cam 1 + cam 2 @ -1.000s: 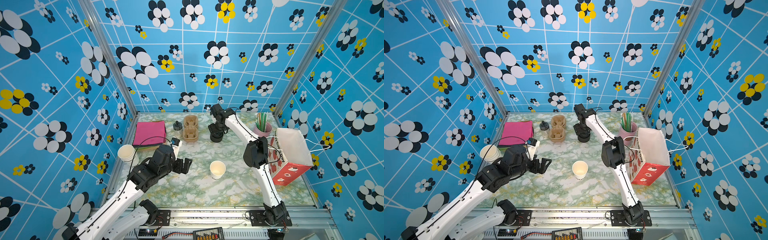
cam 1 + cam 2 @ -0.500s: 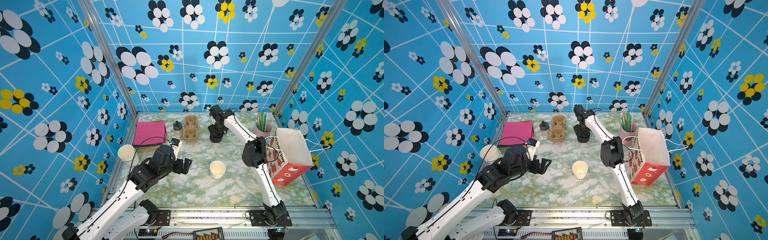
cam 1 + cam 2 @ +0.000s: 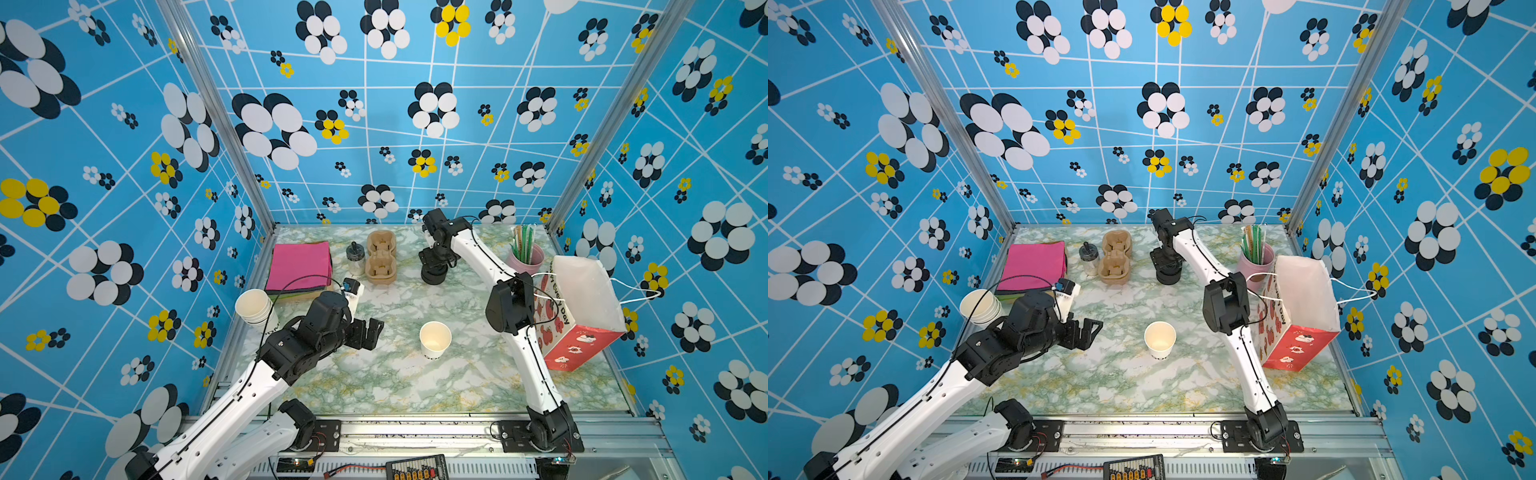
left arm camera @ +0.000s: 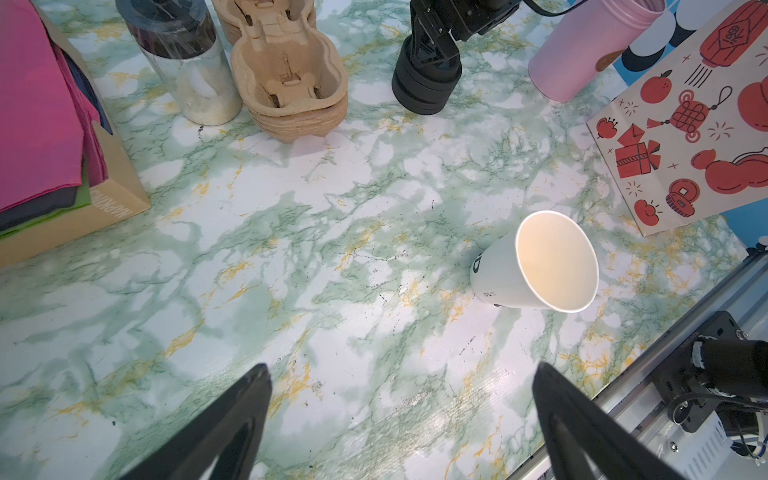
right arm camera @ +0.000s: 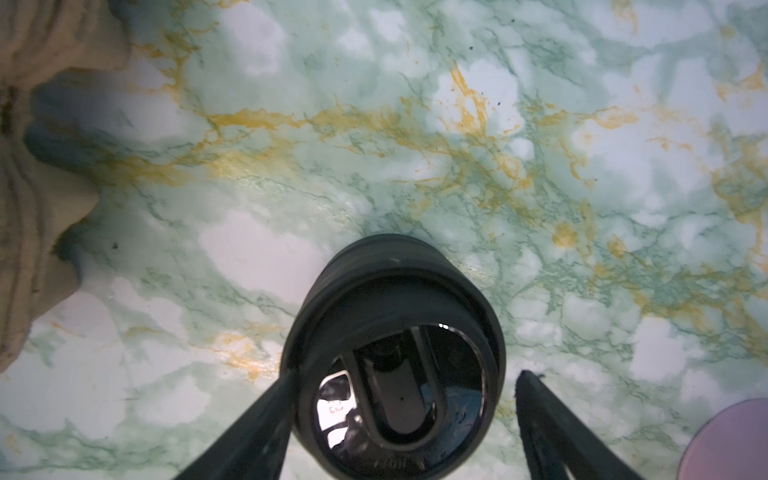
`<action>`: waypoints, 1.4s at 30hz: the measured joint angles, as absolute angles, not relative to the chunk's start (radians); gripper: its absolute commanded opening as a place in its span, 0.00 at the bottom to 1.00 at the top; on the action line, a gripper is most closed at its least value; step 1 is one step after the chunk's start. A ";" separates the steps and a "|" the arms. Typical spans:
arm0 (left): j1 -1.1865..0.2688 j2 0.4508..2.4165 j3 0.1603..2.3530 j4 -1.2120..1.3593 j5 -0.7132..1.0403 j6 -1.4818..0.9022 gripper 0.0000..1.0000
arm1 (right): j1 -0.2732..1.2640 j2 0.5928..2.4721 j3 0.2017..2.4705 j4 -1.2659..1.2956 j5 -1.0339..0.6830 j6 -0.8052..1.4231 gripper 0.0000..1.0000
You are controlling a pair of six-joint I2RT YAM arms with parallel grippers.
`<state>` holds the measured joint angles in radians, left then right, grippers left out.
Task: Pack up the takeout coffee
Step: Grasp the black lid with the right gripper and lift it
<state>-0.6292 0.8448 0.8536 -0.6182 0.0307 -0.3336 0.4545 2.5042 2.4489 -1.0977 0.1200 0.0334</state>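
Observation:
The takeout coffee cup (image 3: 434,338) (image 3: 1159,340) (image 4: 540,266) stands alone mid-table, white with dark lettering low on its side, its mouth uncovered. My left gripper (image 3: 370,332) (image 3: 1088,332) (image 4: 401,370) hovers open to its left, holding nothing. At the back, my right gripper (image 3: 434,266) (image 3: 1168,268) (image 5: 407,374) is open and straddles a squat stack of black lids (image 3: 433,277) (image 4: 426,87) (image 5: 395,299). In the right wrist view one finger (image 5: 266,415) lies against the stack's side. The other finger (image 5: 548,424) stands apart from it.
A red-printed paper bag (image 3: 582,307) stands open at the right, a pink tumbler of straws (image 3: 525,257) behind it. Brown cup carriers (image 3: 380,257), a jar (image 3: 355,257) and pink napkins (image 3: 299,266) line the back. Stacked lidless cups (image 3: 254,305) sit at the left edge.

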 measured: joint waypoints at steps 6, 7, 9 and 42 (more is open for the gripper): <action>-0.629 0.845 0.854 -0.618 0.031 -0.334 0.99 | 0.448 2.505 2.449 -1.099 0.100 0.038 0.84; -0.629 0.845 0.854 -0.618 0.031 -0.334 0.99 | 0.447 2.505 2.449 -1.101 0.097 0.038 0.84; -0.629 0.845 0.854 -0.618 0.031 -0.334 0.99 | 0.447 2.506 2.449 -1.107 0.090 0.038 0.84; -0.629 0.832 0.851 -0.618 0.031 -0.349 0.99 | 0.442 2.501 2.453 -1.120 0.043 0.045 0.64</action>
